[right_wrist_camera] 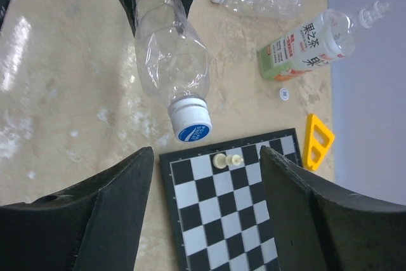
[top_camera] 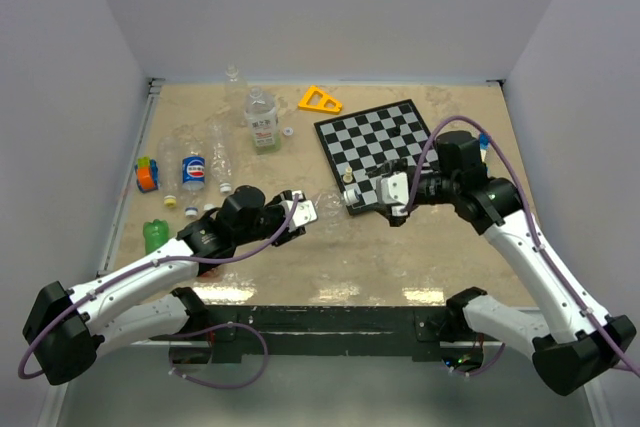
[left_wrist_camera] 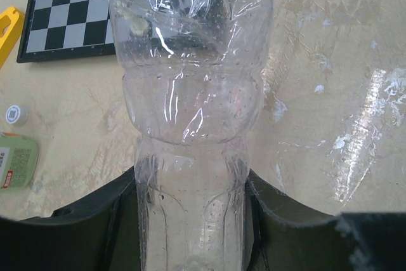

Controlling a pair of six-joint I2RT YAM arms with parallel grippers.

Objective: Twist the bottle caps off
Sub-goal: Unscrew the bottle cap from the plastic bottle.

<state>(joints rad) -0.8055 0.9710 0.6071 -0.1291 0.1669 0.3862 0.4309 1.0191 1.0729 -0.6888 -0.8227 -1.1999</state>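
From above, the left arm (top_camera: 160, 272) and right arm (top_camera: 520, 237) meet over the bench (top_camera: 330, 267) at the chessboard's (top_camera: 385, 137) near corner. In the left wrist view, the left jaws pinch a clear crumpled bottle (left_wrist_camera: 190, 93) by its body. In the right wrist view, the right jaws stand spread, apart from the white cap (right_wrist_camera: 190, 118), which sits on the bottle's neck just beside the chessboard edge.

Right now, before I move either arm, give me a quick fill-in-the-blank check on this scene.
The left gripper grips the clear bottle, whose cap is still ____.
The right gripper, holding nothing, is ____.
The triangle beside the chessboard is ____.
Missing words: on; open; yellow.
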